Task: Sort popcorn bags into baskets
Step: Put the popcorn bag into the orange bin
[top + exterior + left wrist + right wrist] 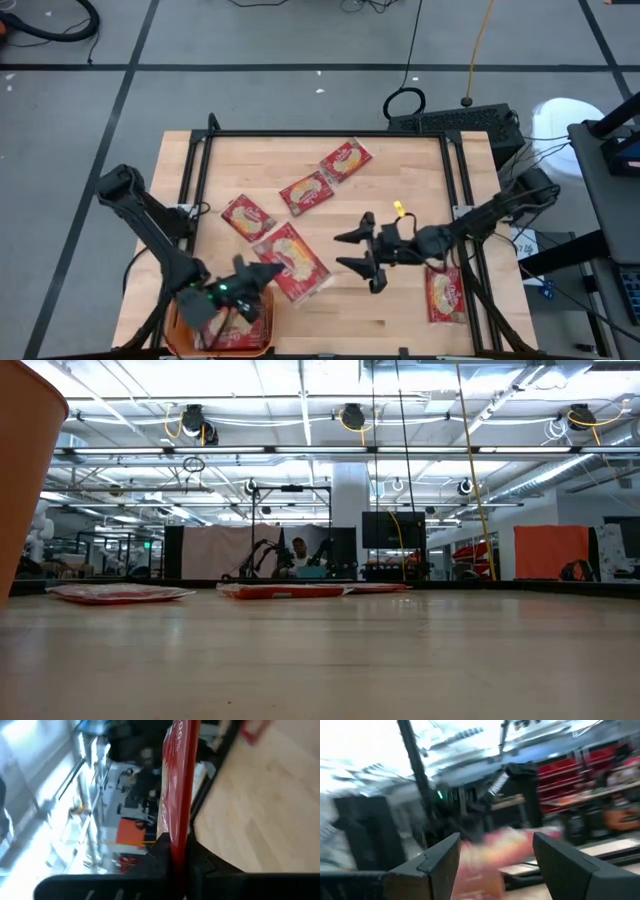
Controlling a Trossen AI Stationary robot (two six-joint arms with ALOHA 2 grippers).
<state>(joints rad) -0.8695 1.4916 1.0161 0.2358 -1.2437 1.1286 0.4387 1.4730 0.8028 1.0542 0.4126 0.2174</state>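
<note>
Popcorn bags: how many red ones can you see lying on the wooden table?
4 lie flat: two at the far middle, one left of centre, and one by the right edge. More may hide in the orange basket.

The wooden table (400, 300) carries loose red popcorn bags: two near the far edge (346, 160) and (307, 192), one toward the left edge (247, 216); the left gripper holds up a larger one toward the near left. One more bag (444, 293) lies by the near right corner. The orange basket (178, 335) sits at the near left corner.
</note>
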